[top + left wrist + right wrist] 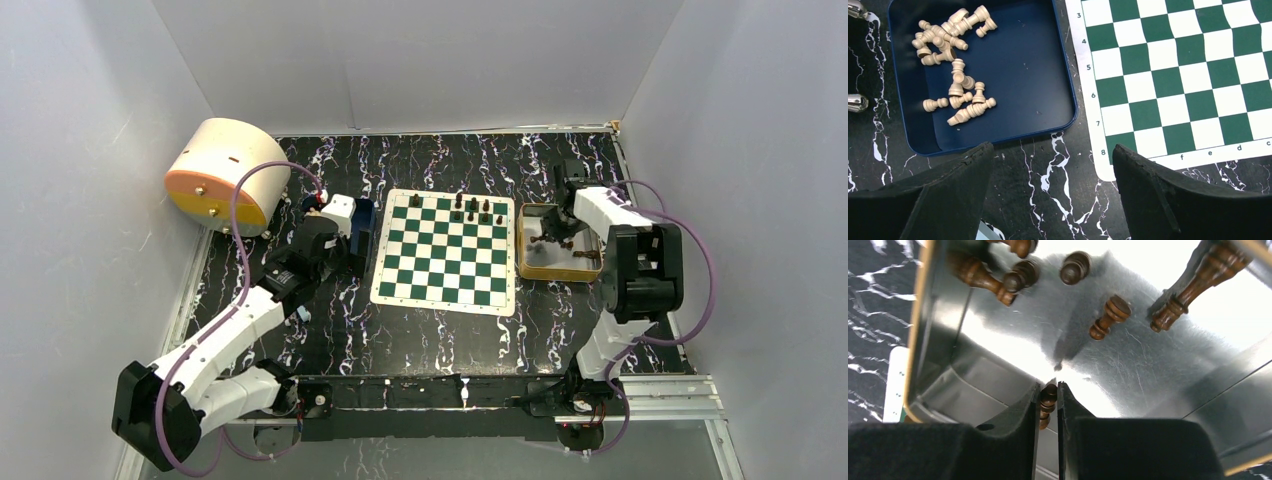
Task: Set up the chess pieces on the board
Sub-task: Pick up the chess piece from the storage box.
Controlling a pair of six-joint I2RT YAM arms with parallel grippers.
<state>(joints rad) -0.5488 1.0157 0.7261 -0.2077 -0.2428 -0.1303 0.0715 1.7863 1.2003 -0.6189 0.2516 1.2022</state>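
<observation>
The green and white board (445, 250) lies mid-table, with several dark chess pieces (472, 210) standing on its far rows. My right gripper (1049, 386) is down inside the gold tin tray (1128, 365), shut on a small dark brown piece (1049, 396). More dark pieces (1110, 317) lie loose on the tray's floor. My left gripper (1053, 160) hangs open over bare table between a blue tray (1038, 60) and the board's corner (1108, 165), with nothing between its fingers. Cream pieces (955, 65) lie heaped in the blue tray.
A round cream and orange container (225, 175) sits at the back left. White walls close in the table on three sides. The gold tray (548, 275) lies right of the board, and the blue tray (363, 225) lies left of it.
</observation>
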